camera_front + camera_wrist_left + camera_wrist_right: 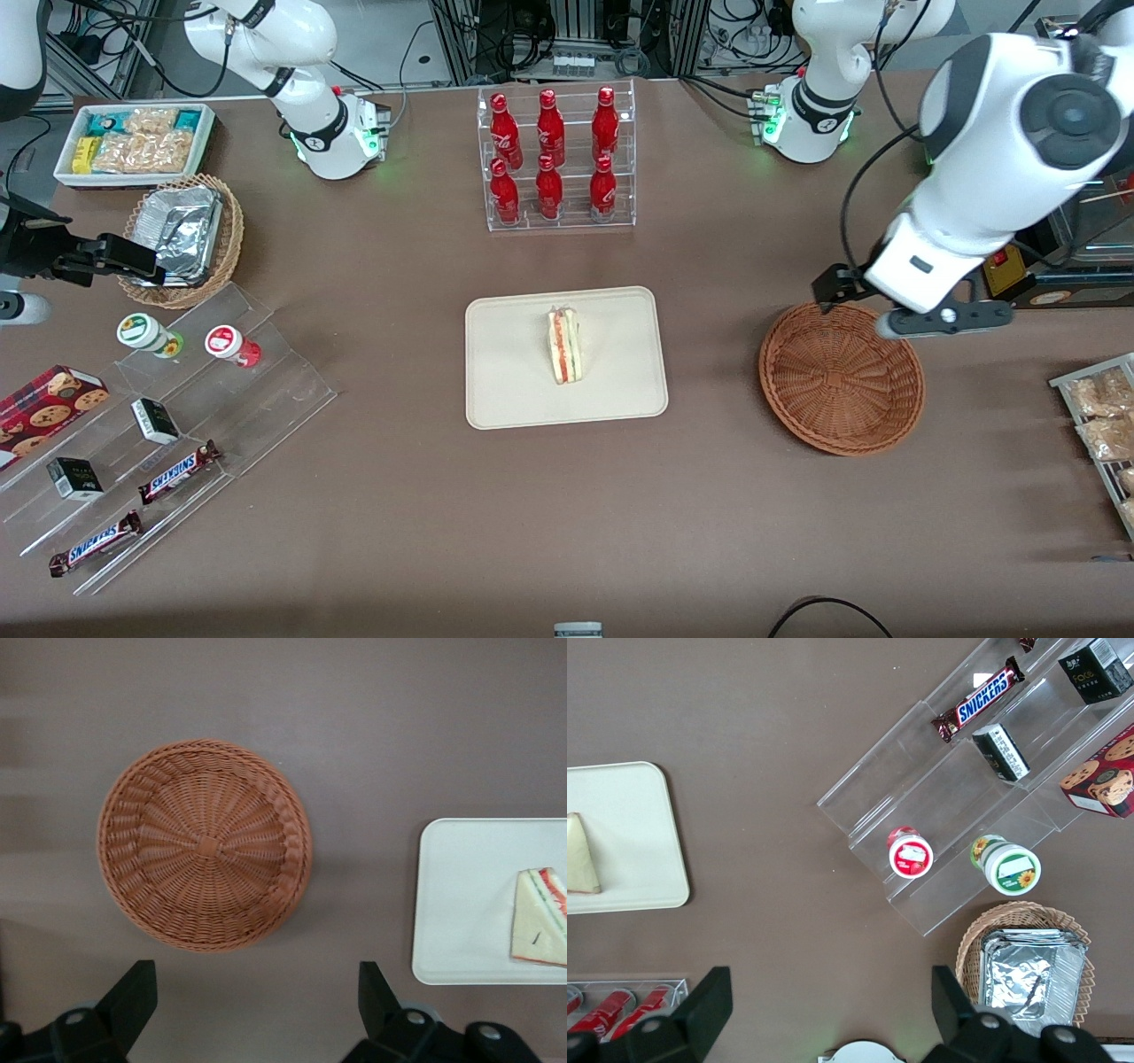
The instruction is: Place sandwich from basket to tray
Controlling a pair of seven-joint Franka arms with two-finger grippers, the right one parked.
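— Where is your small triangular white-bread sandwich [564,346]?

— On the flat cream plastic tray [505,390]; the round reddish-brown wicker basket [840,379] holds nothing.

— And your left gripper [257,1010]?

— Above the basket's rim, fingers spread wide, empty. Placing has already happened; the sandwich is now on the tray.

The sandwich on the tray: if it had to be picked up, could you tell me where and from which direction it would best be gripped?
Probably from straight above, closing across the two flat bread faces. The sandwich stands on edge on the tray, filling stripes up, so its thin width suits the fingers. The tool is open, above the table beside the empty basket.
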